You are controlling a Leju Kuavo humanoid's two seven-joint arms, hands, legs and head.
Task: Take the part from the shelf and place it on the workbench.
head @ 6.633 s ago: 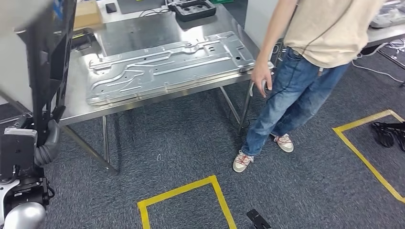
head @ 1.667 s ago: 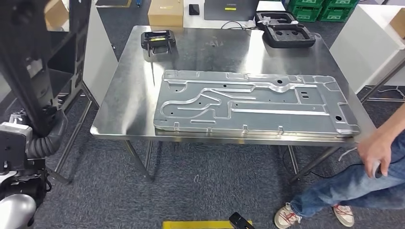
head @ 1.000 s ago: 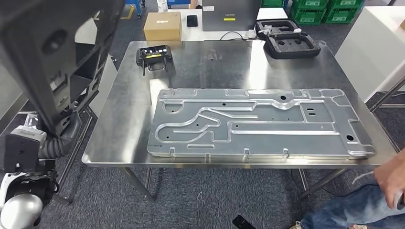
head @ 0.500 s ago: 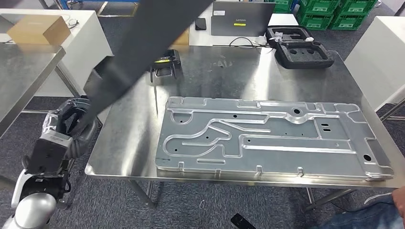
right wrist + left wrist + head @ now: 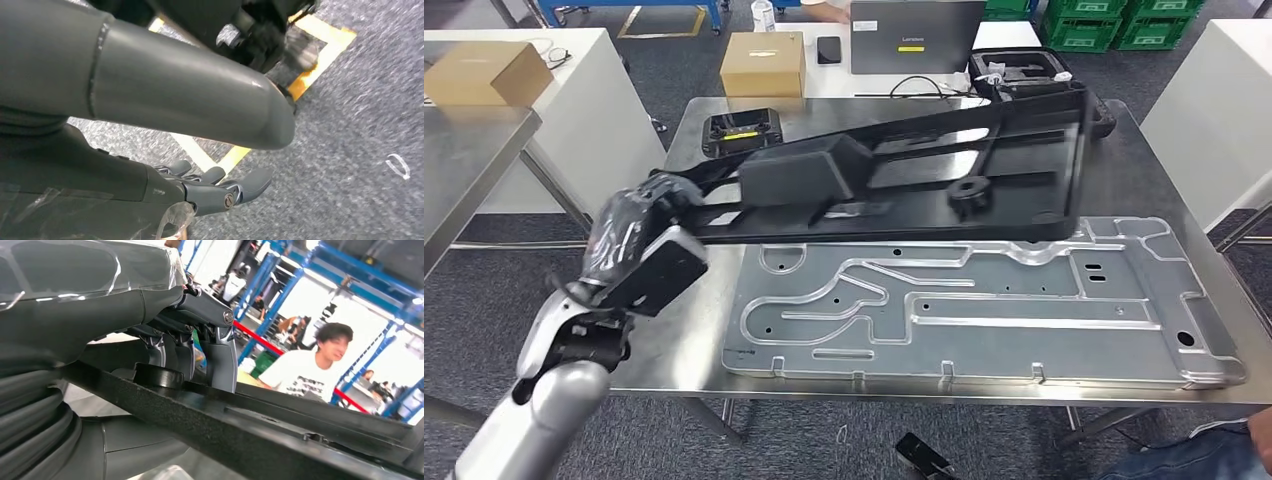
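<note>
The black part (image 5: pixel 904 175) is hanging over the steel workbench (image 5: pixel 674 300), the left hand (image 5: pixel 639 235) gripping one end while the long frame is reaching out level above the stamped metal panel (image 5: pixel 984 300). It is looking stiff, light moulded plastic, likely to lever hard from that end grip. The right hand (image 5: pixel 220 190) is dangling over grey carpet, fingers loosely apart, holding nothing. A controller (image 5: pixel 739 128), laptop (image 5: pixel 914 35) and boxes are crowding the back
</note>
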